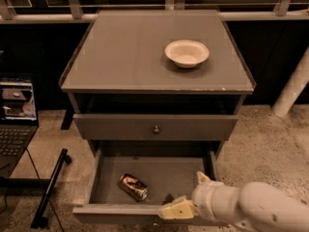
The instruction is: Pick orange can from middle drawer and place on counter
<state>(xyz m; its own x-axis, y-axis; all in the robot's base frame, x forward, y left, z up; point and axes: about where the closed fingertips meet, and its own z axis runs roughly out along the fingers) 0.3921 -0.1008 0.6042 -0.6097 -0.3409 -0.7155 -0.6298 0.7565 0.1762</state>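
The orange can [133, 186] lies on its side on the floor of the open middle drawer [169, 174], left of centre. My gripper [189, 194] hangs over the drawer's front right corner, to the right of the can and apart from it. Its fingers are spread open and hold nothing: one pale fingertip [175, 210] sits at the drawer's front panel, the other points up near the right wall. The counter [125, 47] is the grey cabinet top above.
A white bowl [187, 52] stands on the counter, right of centre. The closed upper drawer front [120, 126] with its knob overhangs the open drawer. A laptop [17, 115] and a black pole [50, 187] are on the left, a white pillar [292, 88] on the right.
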